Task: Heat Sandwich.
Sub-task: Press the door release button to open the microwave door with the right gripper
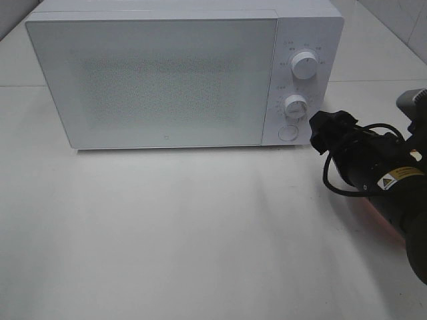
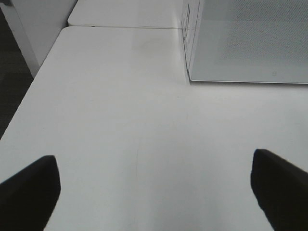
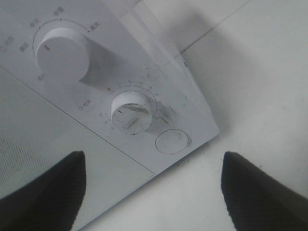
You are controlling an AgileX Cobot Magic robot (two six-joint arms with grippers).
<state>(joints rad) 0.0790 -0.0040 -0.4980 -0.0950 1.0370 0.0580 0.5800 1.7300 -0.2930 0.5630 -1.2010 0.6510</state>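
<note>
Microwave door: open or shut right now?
Shut. The microwave door lies flush with the control panel in the exterior high view, with no gap along its edge.

The right gripper (image 3: 154, 156) faces the white microwave's control panel (image 3: 159, 82), its two dark fingers (image 3: 45, 192) spread wide apart. Between them show a plain large knob (image 3: 61, 55), a smaller smudged knob (image 3: 132, 111) ringed with dial marks, and just beside it a round button (image 3: 172, 141) near the panel's corner. Beyond lies the white tabletop (image 3: 255, 86).
</note>
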